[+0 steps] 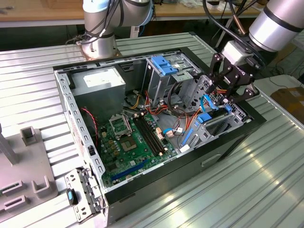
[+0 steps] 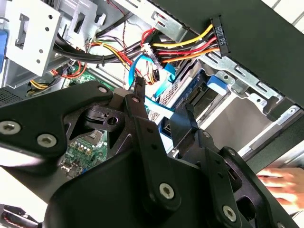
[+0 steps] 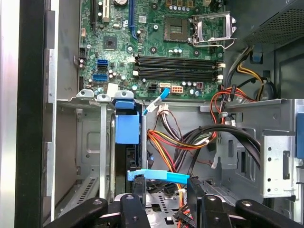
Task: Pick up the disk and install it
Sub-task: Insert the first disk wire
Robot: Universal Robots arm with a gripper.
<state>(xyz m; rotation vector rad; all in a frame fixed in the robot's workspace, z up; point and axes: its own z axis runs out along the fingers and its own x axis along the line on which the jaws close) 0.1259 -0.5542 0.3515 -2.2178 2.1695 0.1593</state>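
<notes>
1. The tool (image 3: 166,184) hangs over the drive cage (image 3: 88,137) with its fingers apart and holds nothing. A thin blue cable (image 3: 159,175) crosses between the tips.
2. The disk (image 3: 127,128) stands on edge in the cage slot, just beside the tool.
3. To seat it well, I think the push must go straight along the slot, without catching the cable.

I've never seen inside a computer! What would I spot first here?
First, the big green circuit board lying flat inside the open computer case, in the middle of the exterior view. Next, the black claw hanging open over the metal drive bay in the first wrist view, a thin blue cable by its tips. Nearby the disk stands blue-edged in its slot, close to bright red and yellow wires.
</notes>
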